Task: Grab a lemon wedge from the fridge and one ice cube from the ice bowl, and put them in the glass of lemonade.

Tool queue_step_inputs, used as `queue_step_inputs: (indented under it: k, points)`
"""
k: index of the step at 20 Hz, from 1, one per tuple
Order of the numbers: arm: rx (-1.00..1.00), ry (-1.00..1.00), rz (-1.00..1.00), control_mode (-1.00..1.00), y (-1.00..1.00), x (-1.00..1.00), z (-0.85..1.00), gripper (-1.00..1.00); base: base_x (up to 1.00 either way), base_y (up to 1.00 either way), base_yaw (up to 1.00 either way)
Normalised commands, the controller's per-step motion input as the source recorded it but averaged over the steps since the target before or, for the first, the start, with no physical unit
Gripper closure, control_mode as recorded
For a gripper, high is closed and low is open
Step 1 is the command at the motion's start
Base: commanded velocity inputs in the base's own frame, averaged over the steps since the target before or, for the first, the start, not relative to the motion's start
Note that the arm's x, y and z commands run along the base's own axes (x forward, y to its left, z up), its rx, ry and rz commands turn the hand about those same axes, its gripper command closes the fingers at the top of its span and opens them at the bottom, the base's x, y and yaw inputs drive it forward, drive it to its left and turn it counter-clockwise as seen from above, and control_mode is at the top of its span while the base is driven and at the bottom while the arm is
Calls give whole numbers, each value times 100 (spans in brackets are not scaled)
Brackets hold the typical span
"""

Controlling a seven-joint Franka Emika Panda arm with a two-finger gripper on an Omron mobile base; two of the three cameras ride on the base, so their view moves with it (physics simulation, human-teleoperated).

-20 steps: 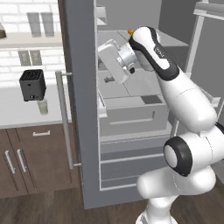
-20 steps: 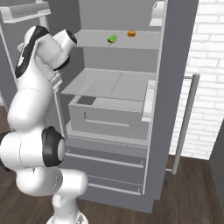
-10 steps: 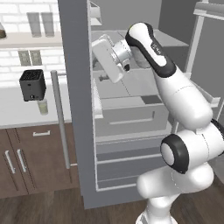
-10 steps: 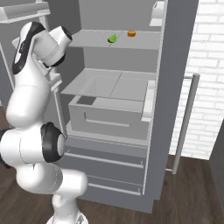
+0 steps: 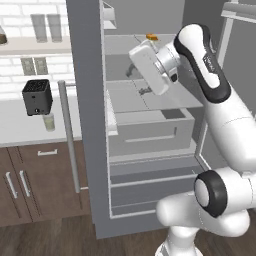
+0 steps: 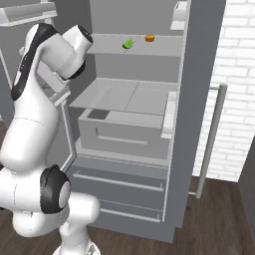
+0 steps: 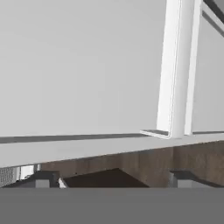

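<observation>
Lemon wedge: small, light, likely slippery; grip across flat flanks; on shelf beyond pincer, jaws apart, empty.

The fridge, both doors open, has its top cut off by the frame in both base views. In the left base view the robot's hand hides the middle of the upper shelf, and an orange item there is too small to identify. In the hand view, the gripper shows its fingertips cropped at the bottom.
</observation>
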Motion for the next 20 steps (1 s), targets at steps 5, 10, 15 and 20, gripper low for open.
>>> queue_step_inputs:
  k: [5, 10, 15, 20]
  points:
    - [-26, -6, -6, -100, -46, -75, 0, -100, 0, 0, 0]
    - [-37, -1, -11, -100, -51, -55, 1, -100, 0, 0, 0]
    - [-27, -5, -20, -100, -73, -42, 2, -100, 0, 0, 0]
    - [-19, -1, -23, -100, -60, -42, -2, -100, 0, 0, 0]
